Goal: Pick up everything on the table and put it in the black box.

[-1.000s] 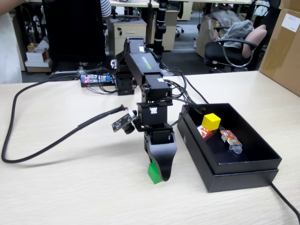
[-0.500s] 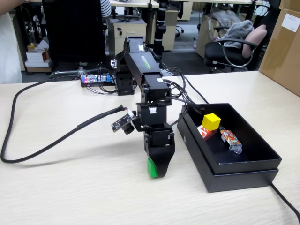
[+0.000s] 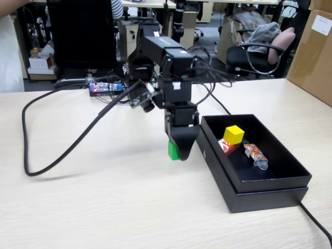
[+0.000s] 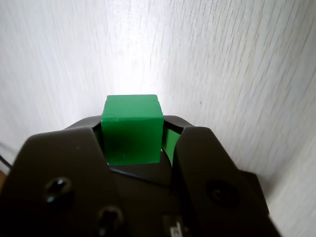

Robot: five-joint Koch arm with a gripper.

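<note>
Up off the table (image 3: 78, 207) I've come, pincer (image 3: 179, 154) clenched on the green cube (image 4: 132, 129), left of the black box (image 3: 270, 184). Grip looks off-centre, perhaps; a jolt could drop it short.

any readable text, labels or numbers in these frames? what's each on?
Nothing can be read with confidence.
Red-and-white packet in the black box: printed, too small to read.
Orange patterned wrapper: pattern only, no legible words.
Green strip on the arm's upper link: blurred.
White label on the brown carton: blurred.
Green cube in the gripper and yellow cube: no markings.
</note>
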